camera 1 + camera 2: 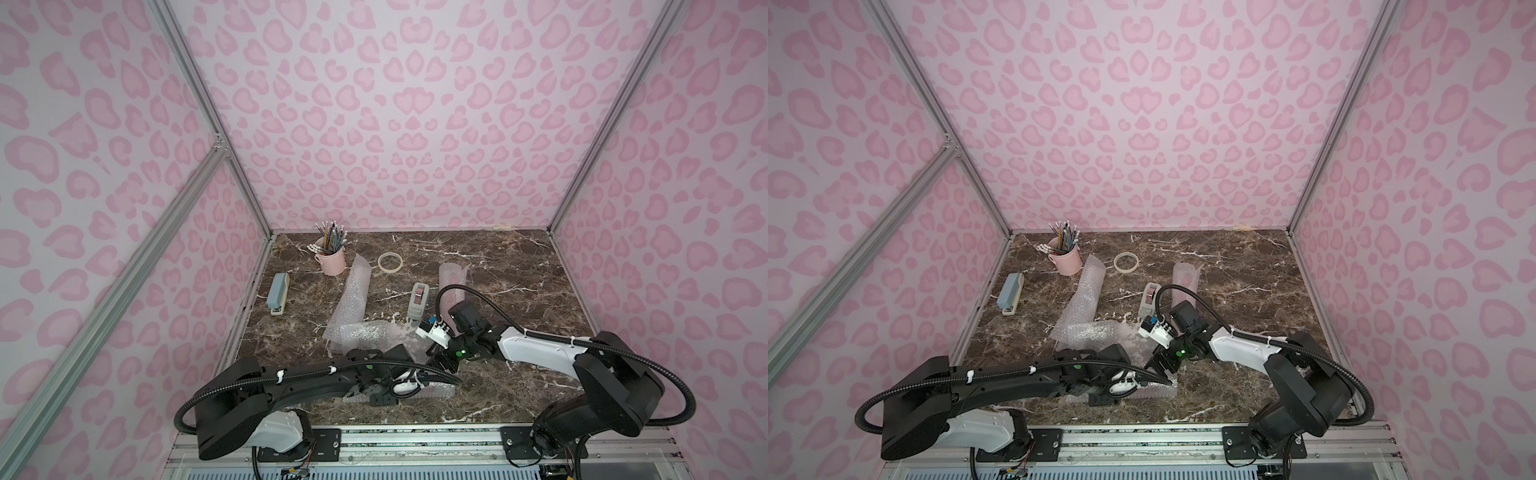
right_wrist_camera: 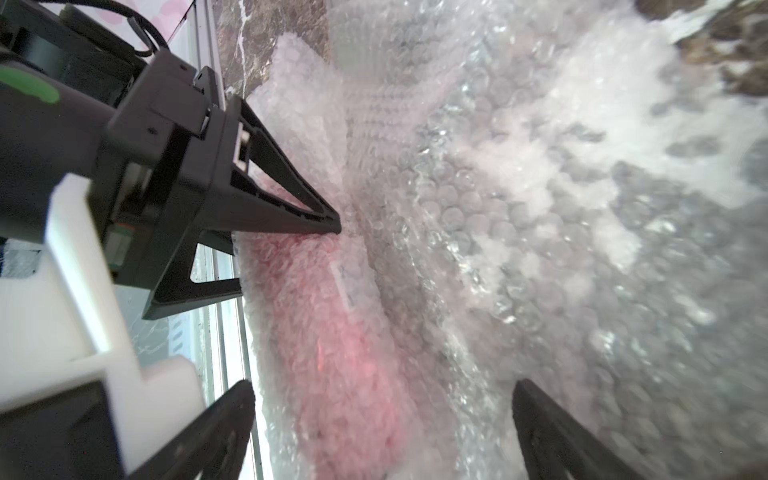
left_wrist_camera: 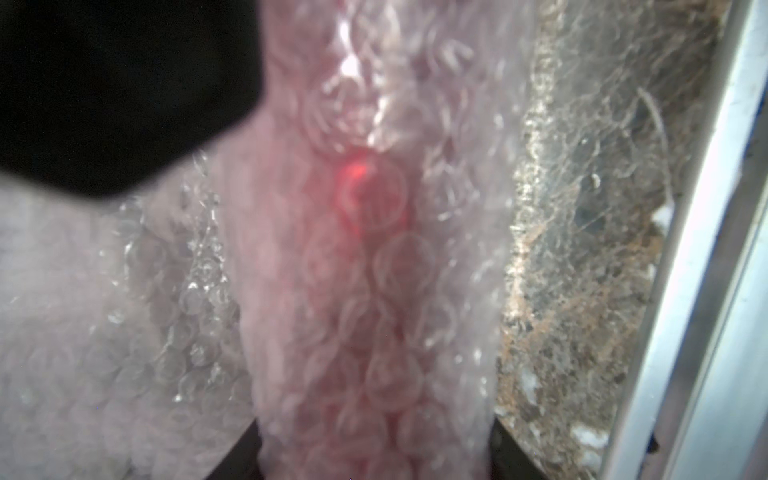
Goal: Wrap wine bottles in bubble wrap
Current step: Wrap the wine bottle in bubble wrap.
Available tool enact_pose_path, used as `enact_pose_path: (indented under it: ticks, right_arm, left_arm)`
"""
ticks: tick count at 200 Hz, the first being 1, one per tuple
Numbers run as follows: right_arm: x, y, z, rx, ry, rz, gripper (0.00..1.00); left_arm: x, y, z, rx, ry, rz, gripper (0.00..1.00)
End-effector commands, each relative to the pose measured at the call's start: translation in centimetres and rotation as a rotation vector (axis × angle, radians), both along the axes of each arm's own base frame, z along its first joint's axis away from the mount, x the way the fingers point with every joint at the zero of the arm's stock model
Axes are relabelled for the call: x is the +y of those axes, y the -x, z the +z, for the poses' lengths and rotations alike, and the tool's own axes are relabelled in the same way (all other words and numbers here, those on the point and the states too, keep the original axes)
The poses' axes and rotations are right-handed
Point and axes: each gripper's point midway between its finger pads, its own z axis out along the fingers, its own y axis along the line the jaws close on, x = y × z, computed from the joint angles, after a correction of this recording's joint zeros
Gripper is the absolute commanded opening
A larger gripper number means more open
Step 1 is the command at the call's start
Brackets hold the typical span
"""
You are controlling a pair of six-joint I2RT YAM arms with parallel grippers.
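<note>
Bubble wrap fills my right wrist view, a crumpled whitish sheet lying on the marble table near its front edge. Inside the rolled part of it sits a pink-red bottle — its colour glows through the bubbles, and my left wrist view shows the bottle running lengthwise between my fingers. My left gripper is clamped on that wrapped bottle, with a dark finger pressed to each side of the roll. My right gripper stands wide apart and holds nothing. Its two fingers stand either side of the roll, and I cannot tell whether they touch it. In both top views my two wrists meet low over the front middle of the table, and only a strip of the wrap shows beneath the left arm. Farther back lie another flat sheet and a pinkish rolled tube, well apart — between them a tape dispenser. A ring of tape, a pink cup of pencils and a blue-grey stapler sit toward the back left.
</note>
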Motion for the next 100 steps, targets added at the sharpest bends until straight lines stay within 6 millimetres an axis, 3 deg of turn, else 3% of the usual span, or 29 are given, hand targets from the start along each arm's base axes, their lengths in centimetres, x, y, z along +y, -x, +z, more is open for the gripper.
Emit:
enact_pose_path:
  ticks: [1, 27, 47, 66, 100]
  right_arm:
    - [-1.6, -1.8, 1.1, -0.152, 0.015, -0.063, 0.98]
    - [-3.0, -2.8, 4.6, -0.368, -0.008, -0.129, 0.99]
    - [-3.6, -2.2, 6.6, -0.555, -0.004, -0.141, 0.99]
    - [-2.7, 0.5, 7.6, -0.724, -0.057, -0.074, 0.99]
    - [-1.2, 6.5, 6.4, -0.891, -0.123, 0.156, 0.98]
  left_arm:
    - [1.1, 1.1, -0.2, 0.083, -0.025, 0.005, 0.51]
    - [0.7, 1.3, 0.7, 0.189, 0.046, 0.043, 0.50]
    - [0.9, 1.4, 0.9, 0.250, 0.062, 0.050, 0.50]
    - [1.2, 1.3, 0.9, 0.302, 0.043, 0.062, 0.50]
    - [0.7, 0.7, 1.2, 0.357, 0.085, 0.102, 0.49]
